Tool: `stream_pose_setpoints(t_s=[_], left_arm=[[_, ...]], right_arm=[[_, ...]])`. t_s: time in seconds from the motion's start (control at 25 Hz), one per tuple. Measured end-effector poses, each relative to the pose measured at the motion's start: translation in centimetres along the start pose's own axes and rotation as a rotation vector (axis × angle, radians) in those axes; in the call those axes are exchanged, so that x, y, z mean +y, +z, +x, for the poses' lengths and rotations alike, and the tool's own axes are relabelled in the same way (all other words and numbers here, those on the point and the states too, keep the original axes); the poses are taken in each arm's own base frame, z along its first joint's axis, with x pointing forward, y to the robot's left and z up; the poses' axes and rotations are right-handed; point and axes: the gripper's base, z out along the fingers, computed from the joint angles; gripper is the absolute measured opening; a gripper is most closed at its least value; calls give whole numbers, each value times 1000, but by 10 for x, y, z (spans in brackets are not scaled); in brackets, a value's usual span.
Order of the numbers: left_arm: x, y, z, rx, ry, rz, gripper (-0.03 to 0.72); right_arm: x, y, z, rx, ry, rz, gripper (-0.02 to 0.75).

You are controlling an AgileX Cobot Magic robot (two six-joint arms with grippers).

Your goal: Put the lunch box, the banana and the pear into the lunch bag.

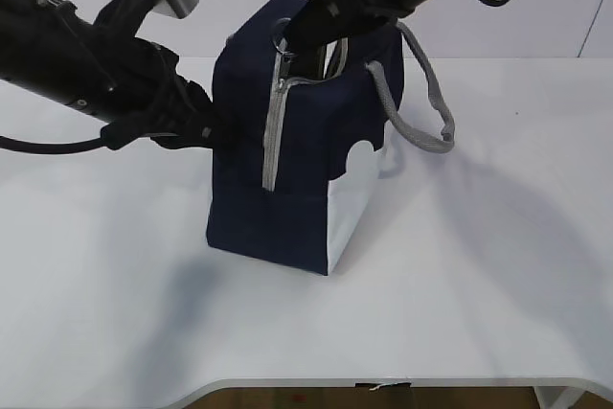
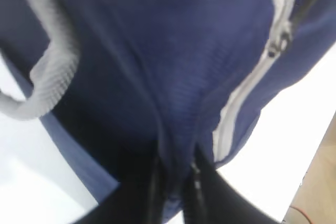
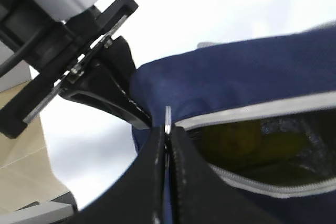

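The navy lunch bag (image 1: 297, 189) stands upright mid-table, its grey zipper (image 1: 271, 131) running down the front. My left gripper (image 1: 222, 131) is shut on a fold of the bag's left side fabric (image 2: 176, 145). My right gripper (image 1: 292, 40) is at the bag's top, shut on the metal ring pull (image 3: 167, 116). In the right wrist view the bag (image 3: 236, 77) mouth is partly open and a dim yellow shape (image 3: 247, 140) lies inside; I cannot tell whether it is banana or pear. The lunch box is hidden.
A grey webbing handle (image 1: 421, 102) hangs over the bag's right side, another shows in the left wrist view (image 2: 47, 77). The white table (image 1: 479, 284) extends around the bag; its front edge is near the bottom of the exterior view.
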Motion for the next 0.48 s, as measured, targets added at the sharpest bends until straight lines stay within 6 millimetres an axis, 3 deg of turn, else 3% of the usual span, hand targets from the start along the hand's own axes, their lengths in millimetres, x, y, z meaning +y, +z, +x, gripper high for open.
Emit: stream_pose_setpoints(t_s=[0.12, 0.48], left_arm=[[1, 0, 1, 10, 19, -6, 4], [-2, -3, 7, 86, 97, 20, -1]], right_arm=[[-2, 0, -1, -14, -36, 22, 6], [-9, 0, -6, -60, -76, 98, 6]])
